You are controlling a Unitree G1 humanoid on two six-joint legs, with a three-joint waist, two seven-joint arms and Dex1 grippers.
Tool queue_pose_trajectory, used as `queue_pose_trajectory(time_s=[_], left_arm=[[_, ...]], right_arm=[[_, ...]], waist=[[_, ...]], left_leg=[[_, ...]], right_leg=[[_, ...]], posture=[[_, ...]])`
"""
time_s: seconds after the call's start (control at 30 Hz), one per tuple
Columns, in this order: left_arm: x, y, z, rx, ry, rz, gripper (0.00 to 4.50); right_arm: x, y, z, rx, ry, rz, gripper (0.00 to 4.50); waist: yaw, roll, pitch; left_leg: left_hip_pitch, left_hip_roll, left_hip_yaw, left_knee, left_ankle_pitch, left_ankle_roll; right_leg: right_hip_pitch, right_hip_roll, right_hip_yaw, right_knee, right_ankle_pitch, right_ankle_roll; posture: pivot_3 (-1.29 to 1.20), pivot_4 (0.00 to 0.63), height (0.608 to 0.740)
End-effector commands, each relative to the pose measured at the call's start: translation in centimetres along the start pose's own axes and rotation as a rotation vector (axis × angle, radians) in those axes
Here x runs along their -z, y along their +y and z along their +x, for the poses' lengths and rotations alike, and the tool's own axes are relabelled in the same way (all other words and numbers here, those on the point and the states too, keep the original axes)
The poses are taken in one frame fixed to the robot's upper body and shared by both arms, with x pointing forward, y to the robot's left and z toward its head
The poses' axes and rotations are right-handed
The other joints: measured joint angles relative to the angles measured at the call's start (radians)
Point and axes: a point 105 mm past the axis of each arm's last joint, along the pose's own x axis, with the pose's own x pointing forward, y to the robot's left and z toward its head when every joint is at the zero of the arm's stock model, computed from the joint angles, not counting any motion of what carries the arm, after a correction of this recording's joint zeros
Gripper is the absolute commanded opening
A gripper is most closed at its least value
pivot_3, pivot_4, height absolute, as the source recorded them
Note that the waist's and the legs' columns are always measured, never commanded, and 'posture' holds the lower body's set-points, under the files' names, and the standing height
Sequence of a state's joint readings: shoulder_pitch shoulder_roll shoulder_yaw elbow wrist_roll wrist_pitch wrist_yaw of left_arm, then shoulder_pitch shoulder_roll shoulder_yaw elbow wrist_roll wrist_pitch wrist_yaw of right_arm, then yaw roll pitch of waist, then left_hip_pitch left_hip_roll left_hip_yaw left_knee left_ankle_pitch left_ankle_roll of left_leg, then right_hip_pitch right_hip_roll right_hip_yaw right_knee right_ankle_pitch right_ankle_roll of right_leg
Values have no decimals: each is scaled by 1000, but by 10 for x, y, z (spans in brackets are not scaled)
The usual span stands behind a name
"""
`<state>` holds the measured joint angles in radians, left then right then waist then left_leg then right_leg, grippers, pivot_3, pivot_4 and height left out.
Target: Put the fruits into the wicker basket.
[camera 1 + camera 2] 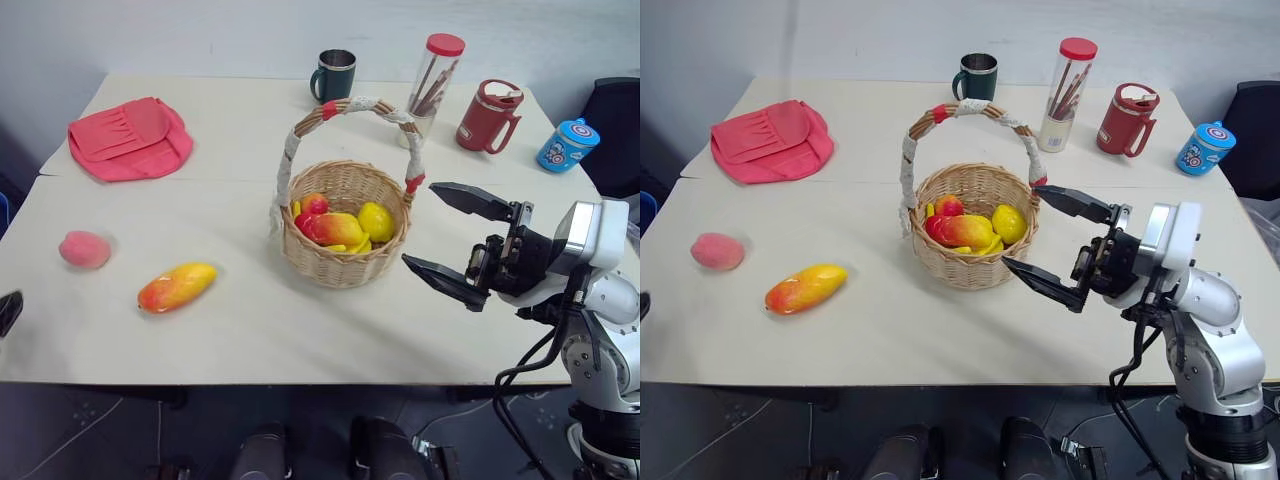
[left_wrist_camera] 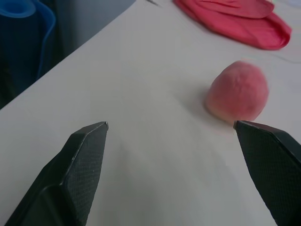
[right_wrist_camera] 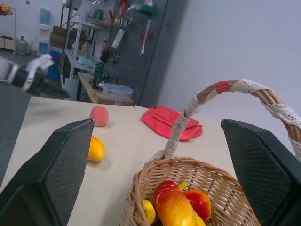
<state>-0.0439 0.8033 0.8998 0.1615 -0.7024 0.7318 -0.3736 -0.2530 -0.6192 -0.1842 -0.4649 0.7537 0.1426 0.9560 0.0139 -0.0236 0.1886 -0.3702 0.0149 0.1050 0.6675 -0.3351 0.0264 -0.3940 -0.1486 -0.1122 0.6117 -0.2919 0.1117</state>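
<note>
Left gripper [image 2: 171, 134] was wide open and empty, aimed at the peach [image 1: 84, 249] lying near the table's [image 1: 300, 340] left edge. Mango [image 1: 177, 286] lay between the peach and the basket [image 1: 345, 268]. Right gripper [image 1: 455, 235] hung open and empty beside the basket; the left should straddle the peach squarely before closing.

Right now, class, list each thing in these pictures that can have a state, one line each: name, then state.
peach: on the table, outside the basket
mango: lying on the table, outside the basket
wicker basket: upright, already holding several fruits
left gripper: fingers open, empty, near the peach
right gripper: fingers open, empty, beside the basket
red-lidded tube: upright, capped
red mug: upright, lidded
green mug: upright, uncovered
</note>
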Motion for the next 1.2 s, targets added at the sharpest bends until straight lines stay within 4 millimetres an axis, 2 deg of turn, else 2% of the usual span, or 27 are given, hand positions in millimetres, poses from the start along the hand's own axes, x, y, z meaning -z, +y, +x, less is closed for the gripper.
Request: queue_pose_trajectory(time_s=[0.03,0.1,0.2,0.37,0.43,0.53,0.6,0.7,0.73,0.8,0.83,0.9,0.93,0.97,1.0,1.07,1.13,1.17,1.2], left_arm=[[-18,-20,29,47,59,82,4493],[-21,-25,47,37,105,129,4493],[-15,-24,70,-22,208,238,4493],[-7,-22,86,-30,281,305,4493],[-2,-25,91,5,298,282,4493],[3,-28,95,47,308,307,3900],[-1,-21,95,29,299,323,3296],[3,-30,88,151,335,317,2507],[-5,-39,86,220,296,305,2406],[-39,-74,78,423,121,336,2382],[-49,-86,72,490,65,355,2382],[-64,-126,54,687,-8,364,2382],[-67,-155,39,830,-18,364,2382],[-66,-174,26,929,-16,365,2382],[-54,-206,7,1102,38,411,2382],[-29,-253,-19,1328,120,509,2382],[-20,-287,-28,1431,96,546,2382],[-19,-298,-31,1461,82,550,2382],[-16,-312,-29,1475,54,558,2382]], right_arm=[[-1,5,1,-34,-4,-14,4500],[3,7,0,-54,9,-8,4500],[4,9,0,-54,4,3,4500],[6,12,-1,-31,5,5,4500],[7,12,-3,-15,9,3,4500],[9,13,-5,2,15,1,4500],[10,13,-6,7,19,-1,4500],[9,11,-7,23,18,-14,4500],[9,9,-8,29,20,-20,4500],[7,3,-13,63,32,-50,4500],[6,0,-15,78,36,-60,4500],[3,-11,-23,156,29,-88,4500],[0,-22,-31,246,8,-93,4500],[-2,-30,-38,309,-8,-95,4500],[2,-37,-52,352,30,-102,4500],[9,-44,-72,395,100,-107,4500],[12,-46,-80,410,129,-112,4500],[13,-47,-81,412,134,-114,4500],[13,-46,-82,414,140,-117,4500]], waist=[[-1,0,0],[-6,0,0],[-18,0,0],[-28,-1,0],[-28,-1,0],[-25,-1,0],[-24,-2,0],[-26,-2,0],[-26,-2,0],[-26,-2,0],[-26,-3,1],[-21,-4,1],[-18,-4,1],[-15,-4,1],[-13,-4,2],[-4,-2,3],[1,2,3],[3,4,4],[3,4,4]], left_leg=[[0,0,0,0,0,0],[0,0,2,0,1,1],[0,-1,5,-2,2,4],[-1,0,16,-2,2,5],[-2,-1,18,-1,1,6],[-3,-1,19,0,1,7],[-3,-1,20,1,1,7],[-3,0,20,5,1,7],[-3,0,20,6,1,7],[-3,1,20,8,1,7],[-4,1,19,10,1,7],[-6,3,16,14,1,7],[-7,3,16,14,1,7],[-7,3,16,14,1,7],[-6,2,14,14,1,7],[-6,0,13,15,0,8],[-4,-1,12,15,0,10],[-3,-1,13,15,0,10],[-3,-1,13,15,1,10]], right_leg=[[0,0,0,0,0,0],[-1,1,-3,2,0,0],[-2,4,-7,2,0,0],[-12,4,-18,8,0,0],[-15,2,-21,10,0,0],[-15,2,-21,10,0,0],[-15,2,-20,10,0,0],[-15,1,-20,13,0,0],[-15,1,-20,14,0,0],[-15,1,-20,15,0,0],[-15,1,-20,16,0,0],[-15,-1,-20,15,1,-2],[-15,-1,-18,15,2,-2],[-14,-2,-17,15,2,-2],[-13,-2,-16,15,2,-3],[-12,-3,-14,14,2,-2],[-8,-2,-12,13,2,-2],[-7,-1,-11,12,3,-2],[-7,0,-11,12,3,-1]], posture=[[0,150,740],[0,150,740],[0,150,740],[0,150,740],[0,150,740],[0,150,740],[0,150,740],[0,150,740],[0,150,740],[0,150,740],[0,150,740],[0,150,740],[0,150,740],[0,150,740],[0,150,740],[0,150,740],[0,150,740],[0,150,740],[0,150,740]])
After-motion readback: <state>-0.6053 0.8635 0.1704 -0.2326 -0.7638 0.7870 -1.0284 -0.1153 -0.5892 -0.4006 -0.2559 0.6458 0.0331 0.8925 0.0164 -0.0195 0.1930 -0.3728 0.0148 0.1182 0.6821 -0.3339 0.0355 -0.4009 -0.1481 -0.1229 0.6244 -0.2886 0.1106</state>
